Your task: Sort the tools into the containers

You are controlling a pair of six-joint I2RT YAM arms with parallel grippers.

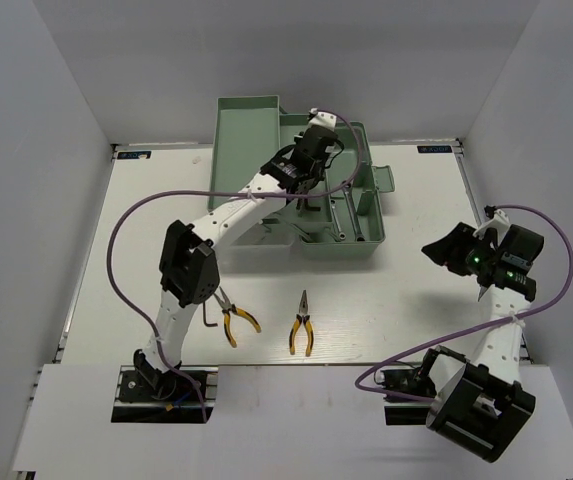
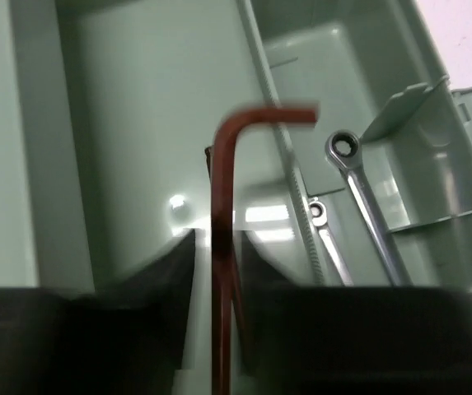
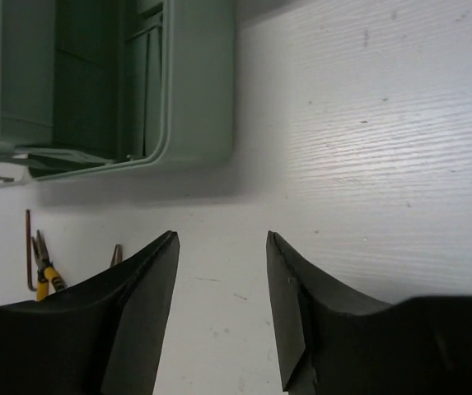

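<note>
Hex key (image 2: 223, 181) stands loose inside the parted left pincer (image 2: 217, 239), over toolbox tray (image 2: 120, 123).

This looks like a robotics laboratory cell. Two robot arms (image 1: 181, 280) with purple cables (image 1: 112, 240) are bolted to a white desk (image 1: 416, 300). Plain pale panels (image 1: 36, 90) rise beyond the left gripper (image 2: 217, 247) and the right gripper (image 3: 221, 247), and on either side of them.
</note>
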